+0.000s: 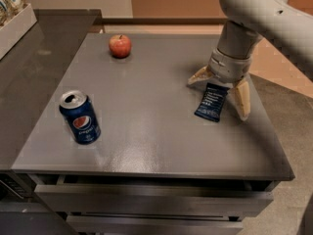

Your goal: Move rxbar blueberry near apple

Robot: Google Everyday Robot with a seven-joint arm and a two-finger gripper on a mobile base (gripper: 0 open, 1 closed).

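The rxbar blueberry [211,102] is a flat dark navy wrapper lying on the grey table [156,146] at the right. My gripper [221,93] hangs right over its far end, open, with one tan finger [199,75] to the bar's left and the other [241,100] to its right. The fingers straddle the bar without closing on it. The apple [120,46], red with yellowish patches, sits at the far left part of the table, well away from the bar.
An upright blue Pepsi can [80,117] stands near the front left. A darker counter [34,67] adjoins the table on the left, with a white box [14,18] of items at its far end. Drawers [146,204] lie below the front edge.
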